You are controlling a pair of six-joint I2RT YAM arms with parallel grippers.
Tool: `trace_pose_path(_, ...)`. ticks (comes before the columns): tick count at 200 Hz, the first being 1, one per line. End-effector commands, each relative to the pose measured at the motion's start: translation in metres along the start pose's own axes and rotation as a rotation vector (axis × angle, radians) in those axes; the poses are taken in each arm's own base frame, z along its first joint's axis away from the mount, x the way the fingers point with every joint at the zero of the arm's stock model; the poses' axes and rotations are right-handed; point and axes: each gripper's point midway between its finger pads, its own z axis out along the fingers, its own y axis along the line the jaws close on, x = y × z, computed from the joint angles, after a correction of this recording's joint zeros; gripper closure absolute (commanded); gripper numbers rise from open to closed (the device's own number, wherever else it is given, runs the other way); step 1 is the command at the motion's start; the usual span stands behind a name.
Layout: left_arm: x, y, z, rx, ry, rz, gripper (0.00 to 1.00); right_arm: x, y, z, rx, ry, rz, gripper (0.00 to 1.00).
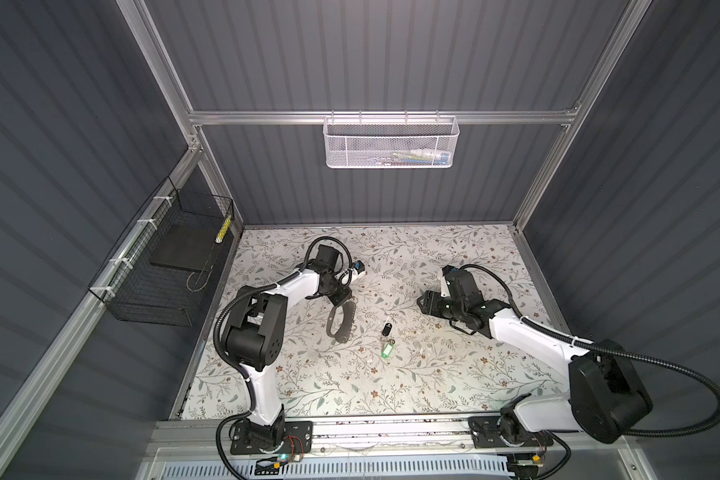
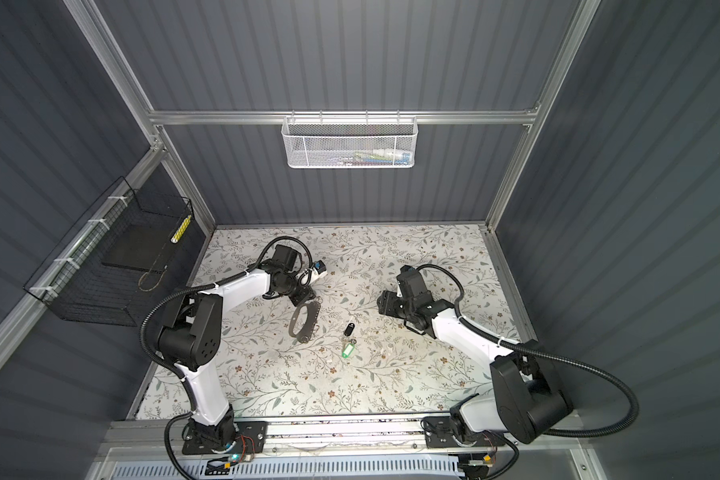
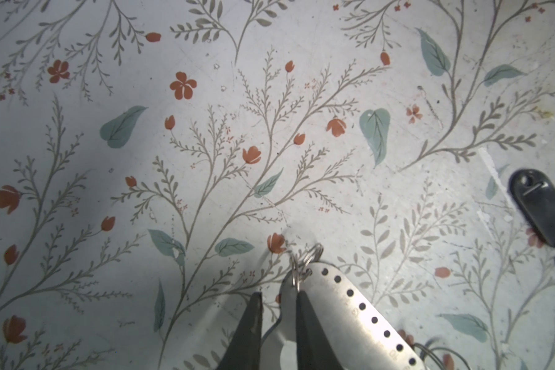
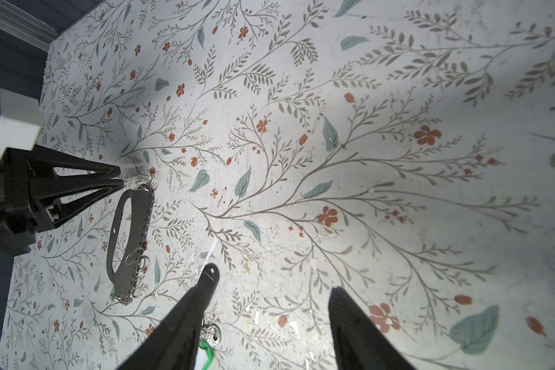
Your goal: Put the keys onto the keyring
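Black fingers of your left gripper stand narrow, above one end of the keyring, with neither finger in the oval cutout. A sliver of counter shows between the plate and one finger, so the plate is not pinched. The rest of the plate appears to lie on the counter, with a few small split rings along its holed edge.

The fingers of your right gripper are spread wide and hold nothing. They hover just above the key, whose black fob shows past one fingertip.

By the look of it, nothing has been threaded yet. Both the key and the green tag lie loose on the counter between the arms, near the keyring but apart from it, so the whole job is ahead of you.

Key and tag touch end to end, with a small metal ring between them. Whether they are linked is not clear, so lifting one may drag the other. The white mesh basket on the back rail and the black wire basket on the side wall sit well away from the work.
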Motion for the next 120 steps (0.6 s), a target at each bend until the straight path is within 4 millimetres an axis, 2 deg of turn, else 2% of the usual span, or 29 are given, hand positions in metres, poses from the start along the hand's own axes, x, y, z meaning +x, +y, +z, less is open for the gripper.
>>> trace_pose_path(1,0.006,-0.009,0.004,0.040,0.019,-0.009,0.78,-0.002,0.005,0.001,0.000,0.013,-0.006,0.36)
trace_pose_path(74,0.010,-0.008,0.011,0.039,0.038,-0.022,0.73,-0.001,0.005,0.003,0.000,0.023,-0.008,0.35)
trace_pose_path(120,0.012,-0.009,0.016,0.047,0.049,-0.030,0.74,0.000,0.005,0.005,0.002,0.033,-0.007,0.35)
